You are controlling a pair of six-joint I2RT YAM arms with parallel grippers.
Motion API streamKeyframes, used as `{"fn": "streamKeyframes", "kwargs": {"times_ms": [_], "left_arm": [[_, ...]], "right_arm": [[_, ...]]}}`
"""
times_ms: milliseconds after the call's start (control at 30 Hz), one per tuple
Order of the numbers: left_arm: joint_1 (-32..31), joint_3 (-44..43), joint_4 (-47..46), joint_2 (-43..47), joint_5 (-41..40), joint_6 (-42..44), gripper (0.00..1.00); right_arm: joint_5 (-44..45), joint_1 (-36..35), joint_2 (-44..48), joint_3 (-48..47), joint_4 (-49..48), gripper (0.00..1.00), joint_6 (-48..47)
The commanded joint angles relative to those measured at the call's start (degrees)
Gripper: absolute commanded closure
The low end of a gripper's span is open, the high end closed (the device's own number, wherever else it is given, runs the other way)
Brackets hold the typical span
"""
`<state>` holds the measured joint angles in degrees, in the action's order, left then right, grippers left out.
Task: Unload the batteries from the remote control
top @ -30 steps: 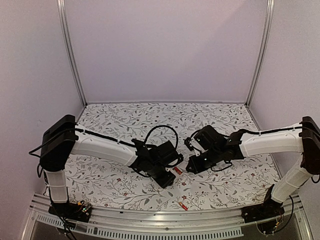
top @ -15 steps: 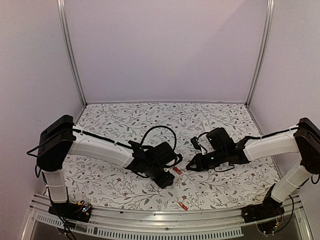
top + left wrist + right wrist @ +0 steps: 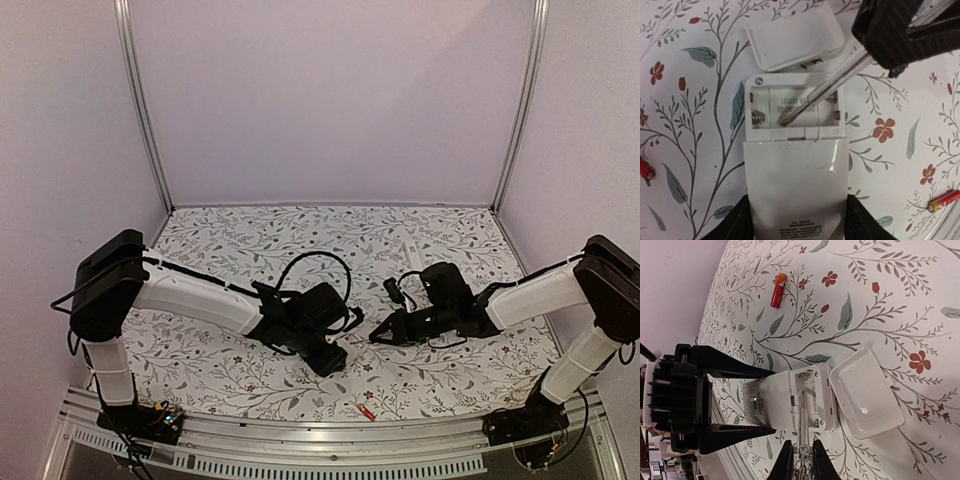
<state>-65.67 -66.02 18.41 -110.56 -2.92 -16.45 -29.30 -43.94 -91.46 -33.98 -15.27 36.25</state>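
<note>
My left gripper point(image 3: 797, 220) is shut on the lower end of a white remote point(image 3: 795, 175) that lies back-up on the table. Its battery compartment point(image 3: 792, 110) is open, showing springs and no battery. The loose cover point(image 3: 792, 40) lies just beyond it. My right gripper point(image 3: 802, 460) is shut on a screwdriver point(image 3: 802, 425), whose tip rests inside the compartment. One red battery point(image 3: 645, 170) lies left of the remote and an orange-red battery point(image 3: 943, 200) lies to its right. In the top view both grippers, left point(image 3: 325, 355) and right point(image 3: 385, 333), meet at mid-table.
A red battery point(image 3: 367, 411) lies near the table's front edge. In the right wrist view a red-orange battery point(image 3: 778, 290) lies on the floral cloth beyond the remote point(image 3: 775, 402) and cover point(image 3: 867, 392). A metal rail point(image 3: 300, 440) runs along the front edge.
My right arm has turned its gripper, keeping the screwdriver tip at the remote. My left gripper has stayed in place with the remote.
</note>
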Motion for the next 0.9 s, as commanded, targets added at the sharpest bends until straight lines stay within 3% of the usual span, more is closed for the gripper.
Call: {"fn": "streamKeyframes", "kwargs": {"times_ms": [0,100,233,333,600,867], "left_arm": [[3.5,4.01,2.27,-0.96,-2.73,1.56,0.72],[3.9,4.47,1.3,2.01,-2.71,1.4,0.58],[5.4,4.21,0.63,6.9,-1.72,0.89,0.28],[6.73,3.48,1.02,11.49,-0.31,0.88,0.16],[13.2,0.13,6.37,22.19,2.41,2.34,0.1],[33.76,-0.56,7.5,31.66,10.26,4.24,0.06]], "right_arm": [[-3.63,-0.27,3.12,0.71,-1.45,1.0,0.83],[-1.3,-0.27,7.2,-0.39,2.56,1.0,0.19],[6.42,0.2,14.48,-2.2,11.76,1.0,-2.07],[13.96,0.44,19.72,-3.61,18.86,1.0,-3.29],[25.79,1.05,28.26,-0.12,22.51,1.0,-2.1],[25.11,1.16,28.94,9.12,13.37,1.0,3.63]]}}
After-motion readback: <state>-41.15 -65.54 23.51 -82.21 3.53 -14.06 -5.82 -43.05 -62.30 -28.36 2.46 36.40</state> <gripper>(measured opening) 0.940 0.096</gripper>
